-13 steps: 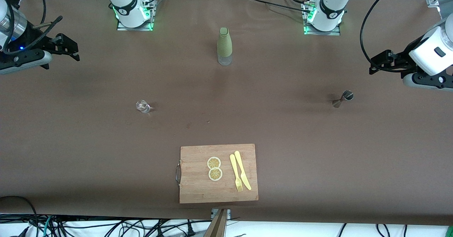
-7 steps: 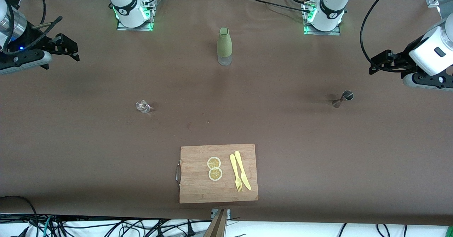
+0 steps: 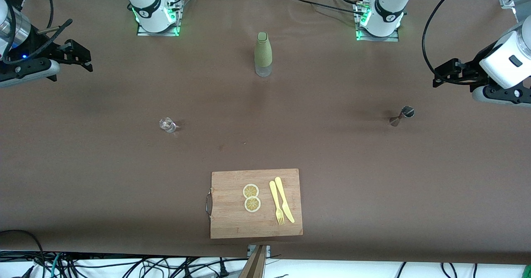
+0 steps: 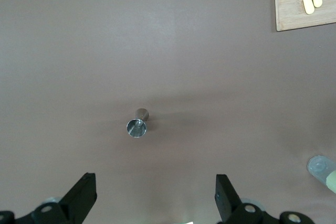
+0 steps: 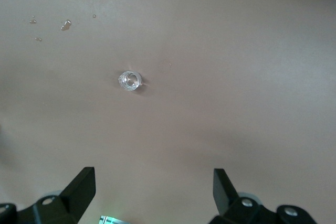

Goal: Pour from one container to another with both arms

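Jigger (image 3: 401, 116): one, steel, hourglass – likely light, rigid, slippery; best pinched at the narrow waist. Upright on the worktop (image 3: 332, 153), below and ahead of the left gripper (image 4: 155, 198), centred between its spread jaws.
Glass (image 3: 167, 124): one, small, clear – probably fragile and slick; best gripped around the wall. Below the right gripper (image 5: 152, 192), ahead of its spread, empty jaws.
Bottle (image 3: 263, 54): one, green-sleeved, well apart from both jaws.
Grippers: two, both high over worktop ends.
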